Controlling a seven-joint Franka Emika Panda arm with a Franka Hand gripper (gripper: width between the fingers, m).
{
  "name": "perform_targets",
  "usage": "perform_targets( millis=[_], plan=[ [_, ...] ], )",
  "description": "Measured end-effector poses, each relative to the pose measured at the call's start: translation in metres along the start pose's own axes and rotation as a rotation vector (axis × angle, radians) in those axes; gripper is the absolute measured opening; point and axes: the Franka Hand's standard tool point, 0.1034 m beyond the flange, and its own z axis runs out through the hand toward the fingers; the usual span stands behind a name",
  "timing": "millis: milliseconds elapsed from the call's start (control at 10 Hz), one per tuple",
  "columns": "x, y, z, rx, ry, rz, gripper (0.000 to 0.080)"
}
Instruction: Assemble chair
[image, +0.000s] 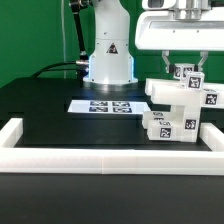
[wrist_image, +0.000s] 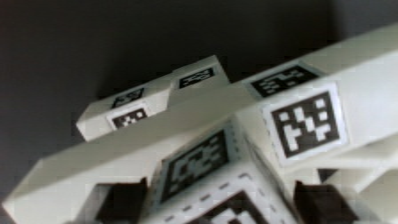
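One white rail (image: 100, 156) runs along the near edge. Behind it, at right, the chair (image: 180, 108) stands stacked, long axis left-right. Above, the gripper (image: 181, 70) points straight down, fingers closed around its top piece. Farther left lies the marker board (image: 105, 105).

The chair (image: 180, 108), a cluster of white blocky tagged pieces (wrist_image: 267, 120), stood stacked on the black table at the exterior view's right, close to the white border rail, seemingly only partly joined.
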Motion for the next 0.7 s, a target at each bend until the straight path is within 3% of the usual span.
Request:
perform_targets(
  millis=[600,700],
  plan=[
    [-0.0024,-0.0025,0.0002,0.015,-0.015,0.368,0.0392],
    [-0.0026,-0.0027,0.0002,0.015,-0.016,0.397,0.0448]
  ],
)
